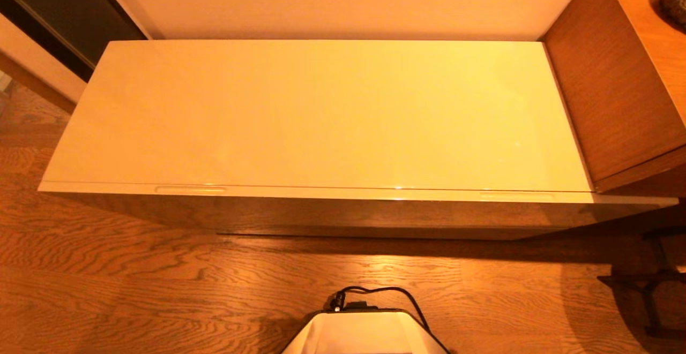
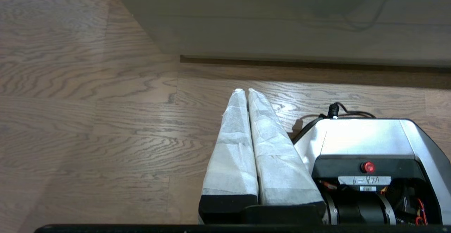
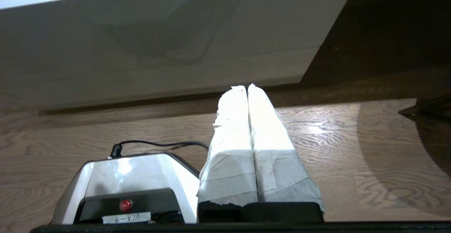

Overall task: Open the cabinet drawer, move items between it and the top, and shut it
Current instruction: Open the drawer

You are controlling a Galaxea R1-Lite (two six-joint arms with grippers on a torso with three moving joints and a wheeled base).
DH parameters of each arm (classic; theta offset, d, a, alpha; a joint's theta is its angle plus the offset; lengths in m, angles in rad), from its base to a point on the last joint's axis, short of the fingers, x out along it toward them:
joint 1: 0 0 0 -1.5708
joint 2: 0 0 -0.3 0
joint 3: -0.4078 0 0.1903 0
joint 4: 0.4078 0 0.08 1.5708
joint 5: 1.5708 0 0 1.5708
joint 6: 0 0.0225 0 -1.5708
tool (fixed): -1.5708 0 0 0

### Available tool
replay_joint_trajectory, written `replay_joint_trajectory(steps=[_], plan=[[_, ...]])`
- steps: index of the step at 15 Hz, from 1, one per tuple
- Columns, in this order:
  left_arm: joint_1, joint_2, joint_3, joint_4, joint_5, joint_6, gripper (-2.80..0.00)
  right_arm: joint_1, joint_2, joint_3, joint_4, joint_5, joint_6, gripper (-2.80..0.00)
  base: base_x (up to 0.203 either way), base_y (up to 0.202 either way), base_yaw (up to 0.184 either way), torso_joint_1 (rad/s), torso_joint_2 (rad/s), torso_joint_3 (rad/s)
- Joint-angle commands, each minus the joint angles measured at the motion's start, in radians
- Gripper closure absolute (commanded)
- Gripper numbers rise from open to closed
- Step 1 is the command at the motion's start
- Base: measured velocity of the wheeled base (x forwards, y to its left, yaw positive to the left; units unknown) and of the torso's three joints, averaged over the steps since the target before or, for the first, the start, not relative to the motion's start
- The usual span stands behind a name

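Above floor (image 2: 88,120): left gripper (image 2: 246,91), right gripper (image 3: 246,86) closed, empty

Warm amber light glares off the top (image 1: 321,113); floor (image 1: 134,290) shadowed beneath, focus sharp.

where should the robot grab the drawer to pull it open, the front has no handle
Likely at one of the two shallow recessed slots along the top edge of the drawer front: the left slot or the right slot. Come from above and in front, hook fingertips into the slot and pull toward the robot. The front panel is otherwise smooth, with nothing to pinch.
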Motion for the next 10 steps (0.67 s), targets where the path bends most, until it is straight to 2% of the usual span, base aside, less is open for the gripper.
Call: replay_joint_trajectory(steps=[1,10], plan=[[0.000,-0.002,-0.001,0.001,0.001,-0.001,0.00,0.000,-0.023,0.000,-0.001,0.000,0.001,0.00,0.000,0.000,0.000,0.077,0.03,0.106],[0.000,-0.002,-0.001,0.000,0.001,0.001,0.00,0.000,-0.023,0.000,-0.001,0.000,0.001,0.00,0.000,0.000,0.000,0.009,0.00,0.012]])
